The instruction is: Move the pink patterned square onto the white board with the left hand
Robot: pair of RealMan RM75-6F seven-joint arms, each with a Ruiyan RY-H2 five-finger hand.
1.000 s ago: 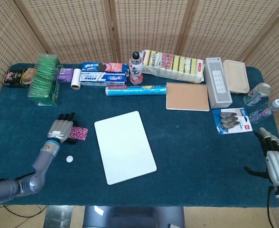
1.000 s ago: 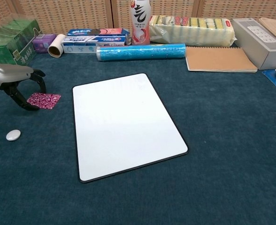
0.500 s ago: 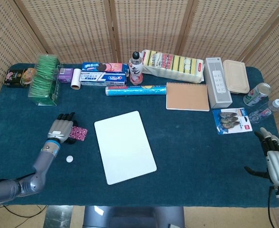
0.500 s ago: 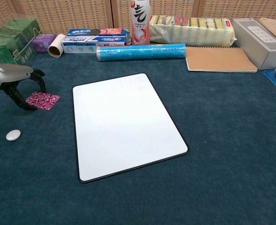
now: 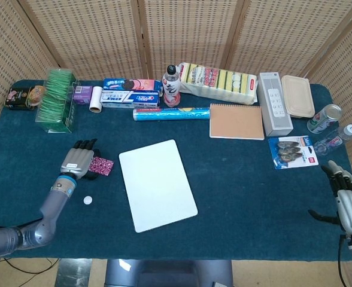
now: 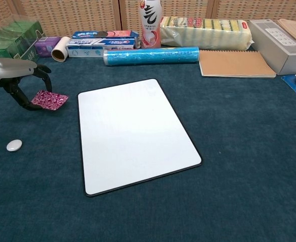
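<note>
Left robot hand (image 6: 18, 83) grips the pink patterned square (image 6: 49, 100), which now sits tilted w/ one edge off the desk (image 6: 238, 191); half a sec earlier it lay flat on the cloth. The lift looks begun, so the pick seems secured. A small white disc (image 6: 14, 145) lies nearby, toward the front edge. The white board (image 6: 133, 133), just to the right, awaits the square, not yet on it. Far right, the right robot hand (image 5: 351, 206) rests idle, fingers apart, holding nothing.
</note>
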